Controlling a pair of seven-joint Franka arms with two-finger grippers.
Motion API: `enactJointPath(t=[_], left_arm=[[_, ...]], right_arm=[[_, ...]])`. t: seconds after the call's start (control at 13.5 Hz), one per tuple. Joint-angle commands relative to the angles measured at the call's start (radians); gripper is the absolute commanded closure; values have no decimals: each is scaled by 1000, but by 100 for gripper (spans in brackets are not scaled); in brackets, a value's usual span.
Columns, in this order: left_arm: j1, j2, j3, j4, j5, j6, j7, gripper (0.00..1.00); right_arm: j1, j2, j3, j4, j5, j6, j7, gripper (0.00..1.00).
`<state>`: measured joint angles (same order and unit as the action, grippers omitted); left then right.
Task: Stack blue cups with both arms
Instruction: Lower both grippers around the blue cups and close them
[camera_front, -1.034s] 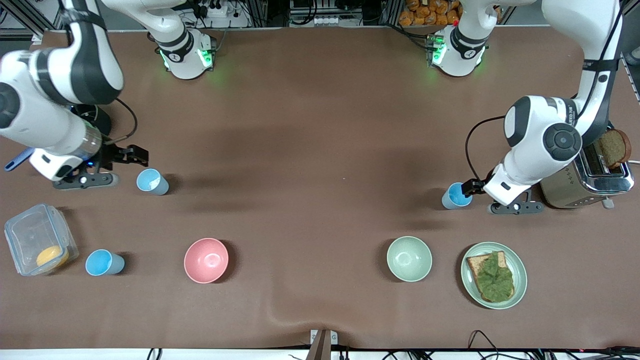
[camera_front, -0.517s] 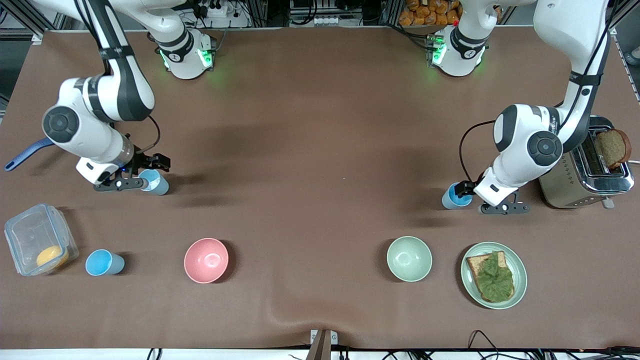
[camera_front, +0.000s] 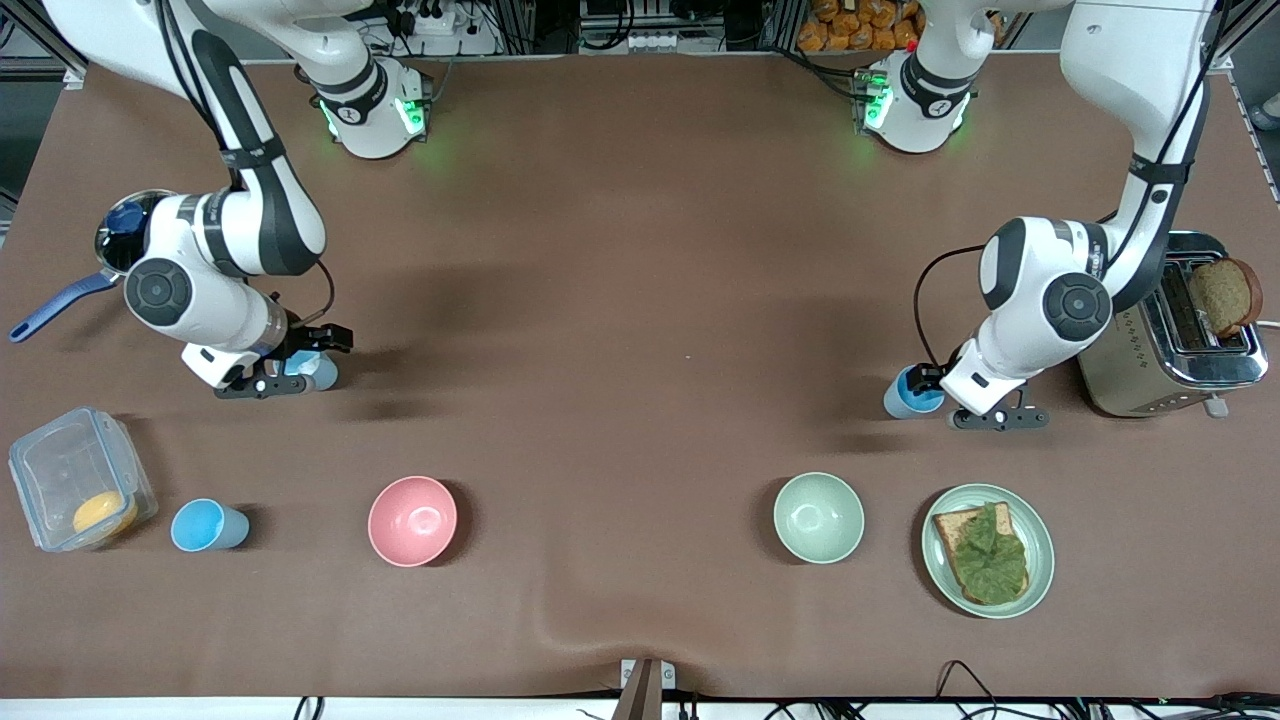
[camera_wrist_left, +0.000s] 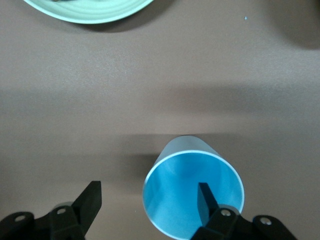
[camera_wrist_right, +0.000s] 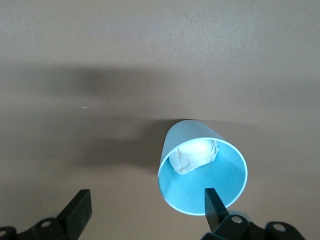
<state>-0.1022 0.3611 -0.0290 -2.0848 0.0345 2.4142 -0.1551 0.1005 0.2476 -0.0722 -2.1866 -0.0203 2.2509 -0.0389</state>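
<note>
Three blue cups stand on the brown table. One cup (camera_front: 323, 376) is at the right arm's end, and my right gripper (camera_front: 308, 358) is low over it and open. In the right wrist view this cup (camera_wrist_right: 202, 172) holds a white crumpled lump, with one finger (camera_wrist_right: 212, 206) at its rim and the other (camera_wrist_right: 79, 207) outside. Another cup (camera_front: 905, 400) stands beside the toaster. My left gripper (camera_front: 926, 381) is open at it, with one finger (camera_wrist_left: 206, 200) inside the cup (camera_wrist_left: 185, 195) and the other (camera_wrist_left: 91, 200) outside. A third cup (camera_front: 205, 526) stands free beside the plastic box.
A pink bowl (camera_front: 412, 520), a pale green bowl (camera_front: 818, 517) and a green plate (camera_front: 1035, 520) with toast lie nearer the camera. A toaster (camera_front: 1180, 350) stands by the left arm. A clear plastic box (camera_front: 70, 470) and a blue-handled pan (camera_front: 110, 225) sit at the right arm's end.
The right arm lowered, bringing its open gripper onto its cup. The left arm sank a little and closed in on its cup.
</note>
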Motion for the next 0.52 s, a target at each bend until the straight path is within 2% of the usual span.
enactJointPath(t=[0.0,0.07,0.15,0.22,0.3,0.37,0.44], left_arm=[[6,15,-8,2,15,31,-1,59],[4,12,-9,3,9,31,-3,92],[6,4,-15,3,-4,31,-9,100],[6,-7,-20,5,-13,31,-18,100],[6,-11,-20,12,-13,31,-18,100],[6,-23,-26,25,-13,25,-15,100],[6,-42,-37,25,-15,20,-21,100]], right_arm=[[-15,25,8,28,-12,-5,7,0],[-15,28,8,30,-12,-4,7,0],[-15,41,8,36,-12,-4,7,0],[-15,51,8,39,-12,-4,5,0],[-13,61,8,39,-12,-5,5,6],[-13,64,8,39,-12,-7,7,19],[-13,65,8,39,-12,-13,7,36]])
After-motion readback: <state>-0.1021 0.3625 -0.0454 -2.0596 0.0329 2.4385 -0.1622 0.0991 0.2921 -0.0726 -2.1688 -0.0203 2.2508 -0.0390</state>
